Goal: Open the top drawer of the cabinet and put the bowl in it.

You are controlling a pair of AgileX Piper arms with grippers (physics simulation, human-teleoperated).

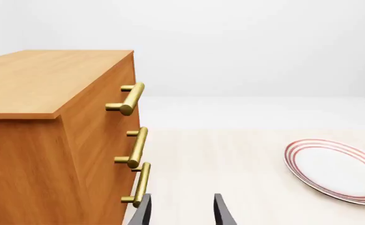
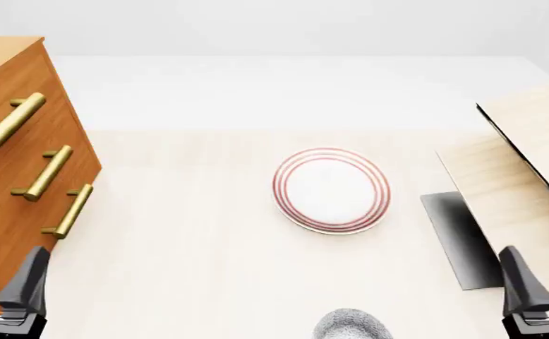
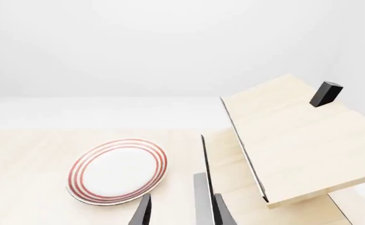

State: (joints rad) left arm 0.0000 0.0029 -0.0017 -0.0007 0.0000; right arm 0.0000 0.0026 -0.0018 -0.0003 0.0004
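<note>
While both arms sit low at the near edge, the pale table (image 2: pixel 199 268) carries one of each main thing. One cabinet (image 2: pixel 11 176), orange-brown wood, stands at the far left and holds three stacked drawers, each with one brass bar handle, so three handles in all; the top drawer (image 2: pixel 29 95) is fully closed, as are the two below it, and what lies inside any of them cannot be seen. One pale light-wood structure (image 2: pixel 528 162) stands at the right, with slanted boards and a dark grey base panel (image 2: pixel 458 236) beneath it; a single small black block (image 3: pixel 326 93) sits on its upper board. One flat white plate (image 2: pixel 332 189) with red rings lies near the table's middle, nothing on it. One bowl (image 2: pixel 352 325), grey-speckled, lies at the very near edge, just nearer than the plate and cut off by the frame, apart from both arms. The left gripper (image 1: pixel 181 211) has its fingers spread with nothing between them, near the lowest handle. The right gripper (image 3: pixel 181 211) is likewise spread and grips nothing.
</note>
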